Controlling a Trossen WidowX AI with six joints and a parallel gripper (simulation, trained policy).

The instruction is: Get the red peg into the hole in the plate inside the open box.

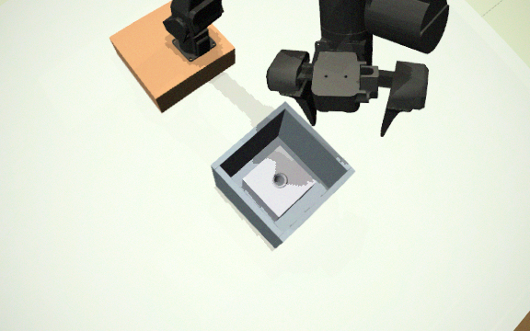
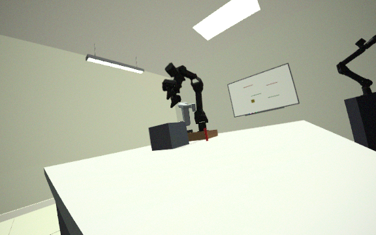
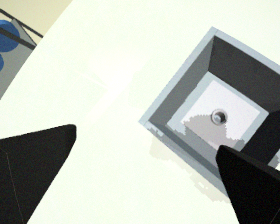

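Red peg is on the counter, outside the box. Big stuff first: counter is pale, near white, and carries everything in play. Black arm rises from its mount, bends over at the top, hand end pointing down. Mount is an orange-brown block, flat on the counter, near the box but apart from it. Box is blue-gray, square, open-topped, upright; one corner points toward the arm side in the top view. Jaws are released, spread wide, nothing between them. They hang higher than the box rim; in the top view they show just beside the rim's upper corner, off the opening. White square plate lies on the box floor, part lit, part shadowed. Round hole sits at its middle, gray ring around it, no peg in it. Peg itself: slim, straight, plain solid red, stands on end, taller than wide by a lot. Exterior view puts it in line with the mount block, well clear of the box walls; it stands apart from the block.
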